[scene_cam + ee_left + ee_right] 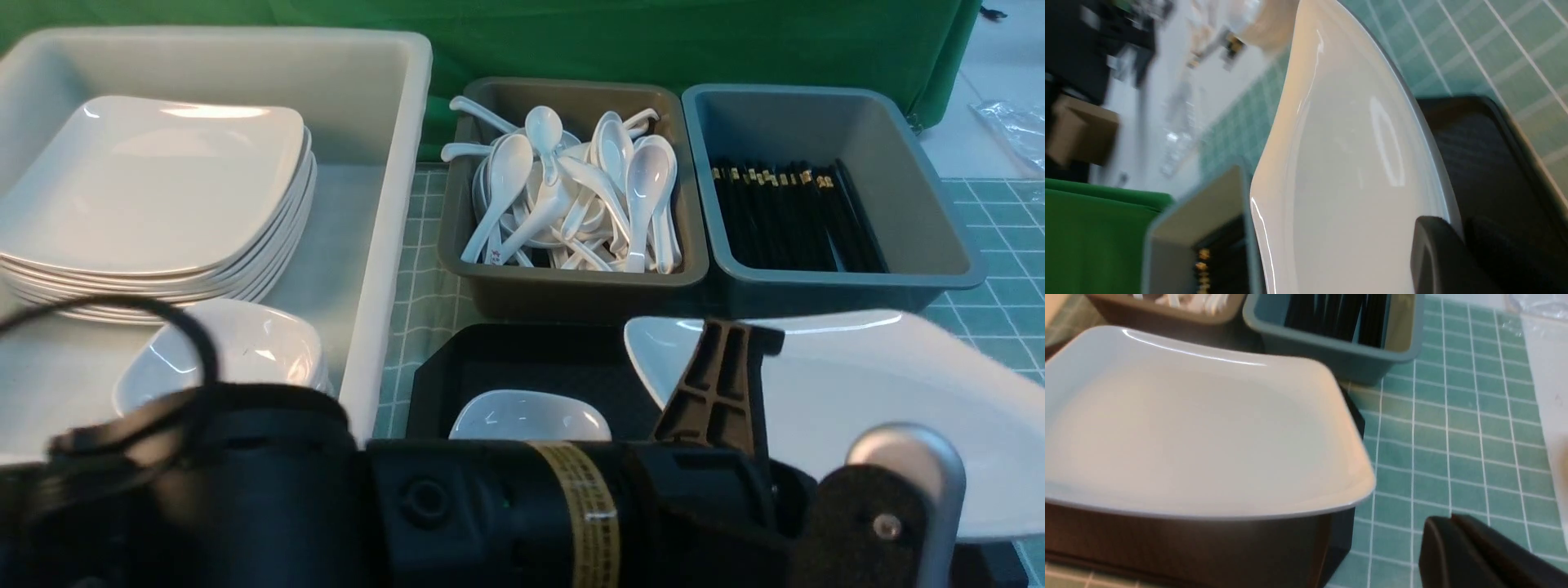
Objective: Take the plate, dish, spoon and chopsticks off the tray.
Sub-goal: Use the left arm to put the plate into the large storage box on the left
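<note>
Left end effector (729, 347) pinches the plate (865, 408) at its nine-o'clock rim, clear above the tray (506, 359). Carry it level (one-sided grip, may sag) toward the plate stack (155, 188) at ten o'clock.

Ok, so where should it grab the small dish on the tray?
Probably take the dish by its left rim, coming from above with one finger inside and one outside. Its wall looks deep enough to pinch, and the plate is held up clear of it.
</note>
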Controlling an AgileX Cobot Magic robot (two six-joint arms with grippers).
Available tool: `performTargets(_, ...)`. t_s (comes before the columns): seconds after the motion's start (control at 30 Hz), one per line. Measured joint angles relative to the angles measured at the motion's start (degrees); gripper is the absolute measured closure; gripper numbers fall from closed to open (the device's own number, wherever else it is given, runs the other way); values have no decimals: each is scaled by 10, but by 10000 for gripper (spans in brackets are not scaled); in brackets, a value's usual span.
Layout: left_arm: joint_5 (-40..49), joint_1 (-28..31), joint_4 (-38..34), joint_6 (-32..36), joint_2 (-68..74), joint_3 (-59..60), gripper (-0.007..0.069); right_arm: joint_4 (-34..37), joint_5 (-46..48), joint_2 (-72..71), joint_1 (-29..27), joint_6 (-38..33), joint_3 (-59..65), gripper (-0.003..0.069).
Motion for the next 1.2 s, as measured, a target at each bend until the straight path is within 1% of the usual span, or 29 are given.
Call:
performTargets(0.07,-1,0,-1,-3,-17,0,587,0,-4,1,0,2,-2,634)
performTargets(0.2,37,22,16,-44,-78,0,587,2,-14,28,0,4,-8,634)
performTargets(0.3,87,66,60,-102,-106,0,586,17,-32,51,0,4,-8,636)
performTargets(0.37,120,109,100,-150,-121,0,586,40,-46,69,0,-2,-8,636)
performTargets(0.4,152,152,137,-185,-132,0,586,67,-60,85,0,-16,-8,636)
performTargets(0.43,163,182,155,-202,-135,0,586,86,-68,93,0,-27,-8,636)
performTargets(0.5,180,241,186,-221,-136,0,586,120,-85,112,0,-50,-8,636)
performTargets(0.53,182,249,188,-222,-136,0,586,123,-88,114,0,-53,-8,636)
performTargets(0.6,183,337,202,-229,-125,0,586,164,-105,135,0,-82,-8,636)
performTargets(0.73,132,505,207,-227,-62,0,586,228,-128,161,0,-130,-9,636)
performTargets(0.8,103,561,210,-218,-24,0,586,261,-141,166,0,-156,-9,636)
performTargets(0.87,85,598,225,-215,14,0,586,279,-149,168,0,-174,-9,635)
performTargets(0.97,76,618,244,-214,50,0,586,284,-151,168,0,-182,-9,634)
performTargets(1.1,61,624,276,-212,89,0,587,286,-152,168,0,-183,-9,634)
performTargets(1.2,51,624,284,-214,110,0,594,287,-152,168,0,-183,-9,634)
